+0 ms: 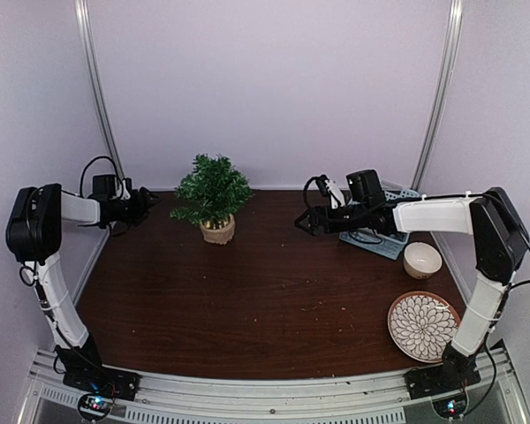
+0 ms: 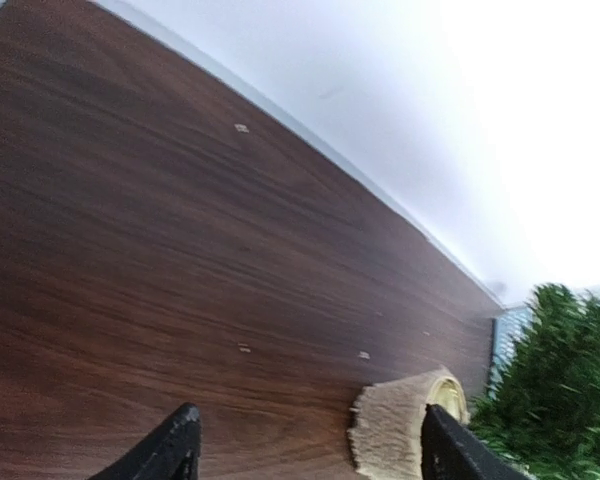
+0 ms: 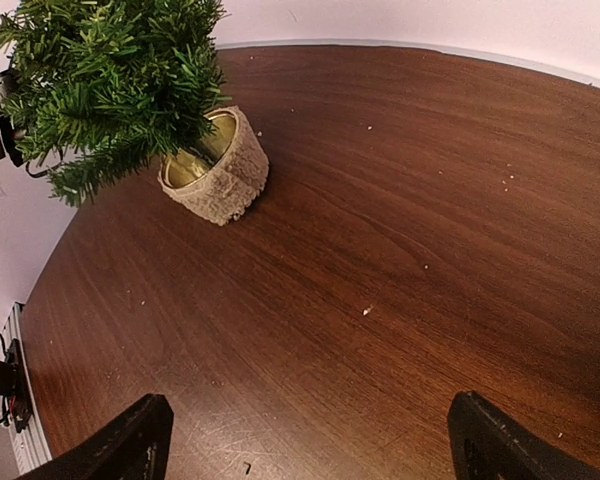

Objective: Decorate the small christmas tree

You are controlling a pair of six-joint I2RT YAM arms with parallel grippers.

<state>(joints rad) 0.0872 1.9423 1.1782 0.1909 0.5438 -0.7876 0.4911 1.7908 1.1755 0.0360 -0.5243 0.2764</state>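
Observation:
The small christmas tree (image 1: 212,190) stands in its tan burlap pot (image 1: 217,231) at the back middle of the dark wood table. It also shows in the right wrist view (image 3: 110,80) and at the right edge of the left wrist view (image 2: 560,390). No ornaments hang on it. My left gripper (image 1: 148,201) is open and empty, held above the table just left of the tree. My right gripper (image 1: 302,221) is open and empty, held above the table to the right of the tree, pointing toward it.
A light blue tray (image 1: 384,238) lies at the back right under the right arm. A small cream bowl (image 1: 421,260) and a patterned plate (image 1: 422,325) sit near the right edge. White walls close the back and sides.

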